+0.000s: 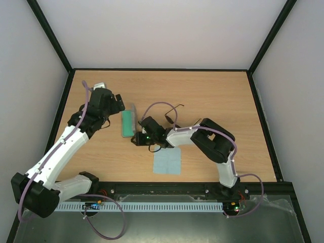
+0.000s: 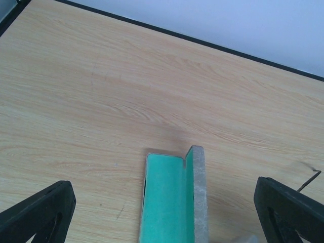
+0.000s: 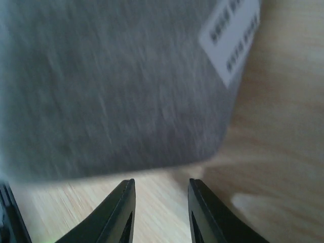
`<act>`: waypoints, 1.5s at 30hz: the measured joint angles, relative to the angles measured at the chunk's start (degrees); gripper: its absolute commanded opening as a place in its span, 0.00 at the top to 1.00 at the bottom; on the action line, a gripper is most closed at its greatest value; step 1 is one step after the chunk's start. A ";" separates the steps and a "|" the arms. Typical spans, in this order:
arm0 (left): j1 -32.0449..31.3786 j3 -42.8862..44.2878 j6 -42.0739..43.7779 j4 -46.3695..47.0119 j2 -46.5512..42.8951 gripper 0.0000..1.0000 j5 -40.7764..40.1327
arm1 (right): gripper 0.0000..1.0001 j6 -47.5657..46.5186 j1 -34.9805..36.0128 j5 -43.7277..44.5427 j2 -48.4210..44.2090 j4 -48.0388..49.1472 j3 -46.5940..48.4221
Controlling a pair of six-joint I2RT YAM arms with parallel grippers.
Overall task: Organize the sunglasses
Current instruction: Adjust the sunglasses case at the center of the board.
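Note:
The sunglasses (image 1: 171, 116), a thin dark wire pair, lie on the table right of the case, behind my right arm. In the left wrist view only a slim temple tip (image 2: 310, 179) shows at the right edge. The grey case (image 1: 129, 122) lies open with its green lining (image 2: 169, 200) up and its lid (image 2: 198, 192) standing on edge. My left gripper (image 1: 120, 104) hovers over the case's far end, wide open and empty (image 2: 163, 185). My right gripper (image 1: 135, 138) sits low at the case's near end. Its jaws (image 3: 161, 183) stand narrowly apart over bare wood, just short of the case's grey outside (image 3: 111, 86).
A light blue square cloth (image 1: 167, 162) lies flat near the front edge, right of centre. A white label (image 3: 233, 35) is stuck on the case's outside. Black frame rails border the table, and a purple cable (image 1: 157, 105) arcs over the right arm.

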 measured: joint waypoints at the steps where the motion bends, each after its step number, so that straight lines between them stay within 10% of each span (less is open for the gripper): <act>1: 0.24 -0.22 0.02 0.33 0.02 0.00 0.50 | 0.70 0.26 -0.17 1.09 0.59 0.13 0.92; 33: 0.33 -7.17 -0.04 4.55 -4.33 0.01 8.50 | 0.55 -0.11 -12.04 5.99 9.40 -2.86 17.11; 45: -8.90 -11.15 -1.97 5.35 -8.57 0.00 11.50 | 0.38 -5.70 -11.87 6.05 -32.04 -9.77 -13.62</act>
